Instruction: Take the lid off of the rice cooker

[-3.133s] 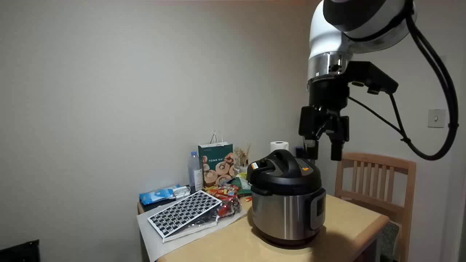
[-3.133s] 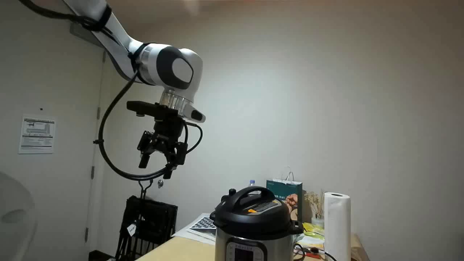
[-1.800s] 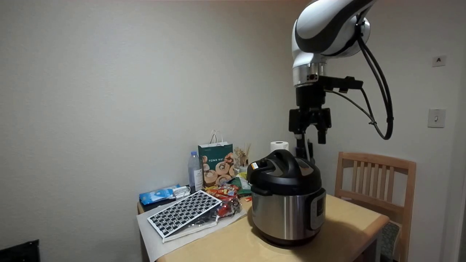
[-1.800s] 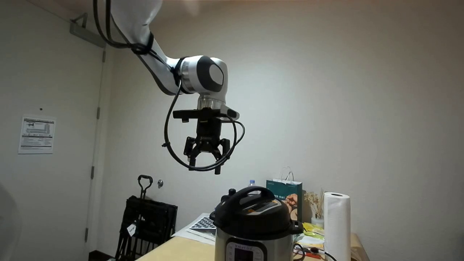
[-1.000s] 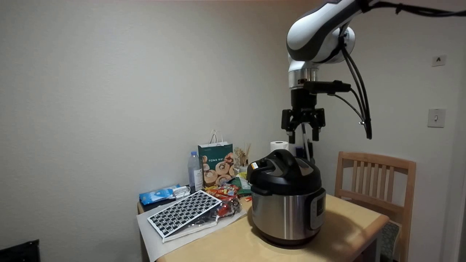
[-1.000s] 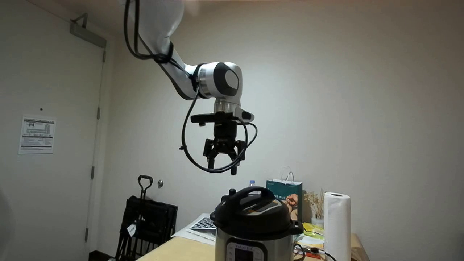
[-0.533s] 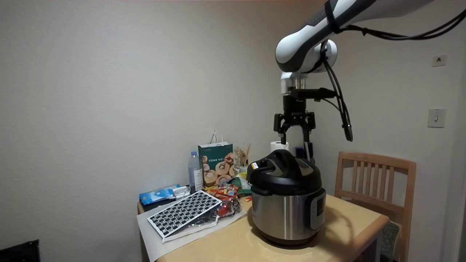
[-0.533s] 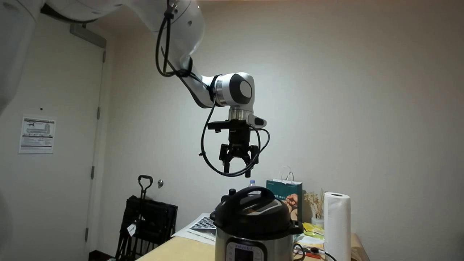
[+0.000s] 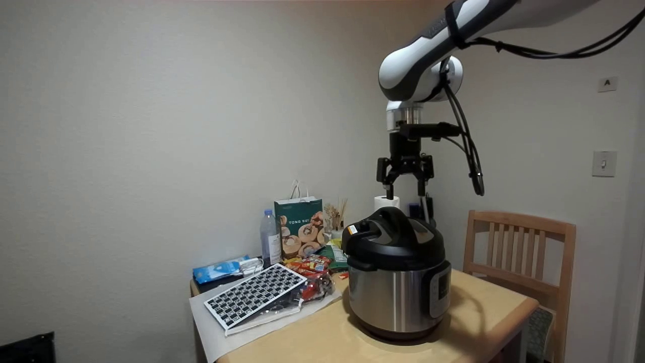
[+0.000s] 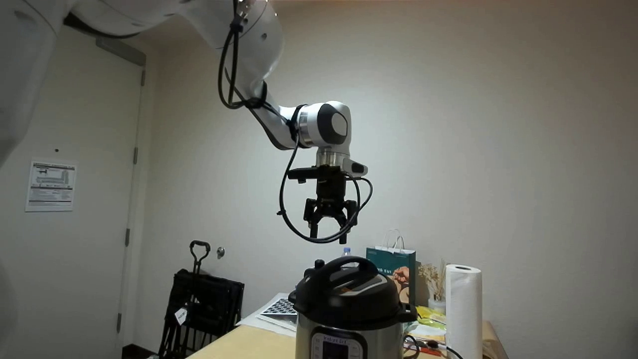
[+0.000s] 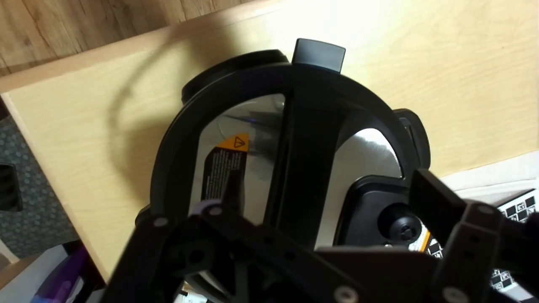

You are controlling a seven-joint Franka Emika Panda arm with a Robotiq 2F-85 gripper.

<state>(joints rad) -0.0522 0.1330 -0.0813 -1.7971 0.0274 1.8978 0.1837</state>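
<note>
1. The round black domed lid (image 9: 393, 252) is seated on the squat cylindrical stainless-steel rice cooker (image 9: 388, 302), which is stood upright on a pale wooden table (image 9: 302, 343); it has not yet been lifted off.
2. The black two-fingered gripper (image 10: 328, 237) is held over the lid, pointed downward, and a gap between the two is shown in both exterior views.
3. Its fingers (image 11: 433, 193) are spread well apart, and nothing is gripped between them.
4. The lid is best taken, it is judged, by its thick black arched handle (image 11: 309, 155), which lies below the fingers. Its long axis is seen to run roughly from top to bottom of the wrist view, slightly aslant, with a finger shown to each side; the closing line is thus set roughly across the handle, as a pinch would require.
5. Whether the fingers are centred along the handle's length cannot be told for certain, since depth is poorly shown there.
6. A lowering over the handle, perhaps with a small shift toward its middle, is judged to be needed next.
7. A twist may be required before the lid is freed; if it is locked, the whole cooker might be dragged.
</note>
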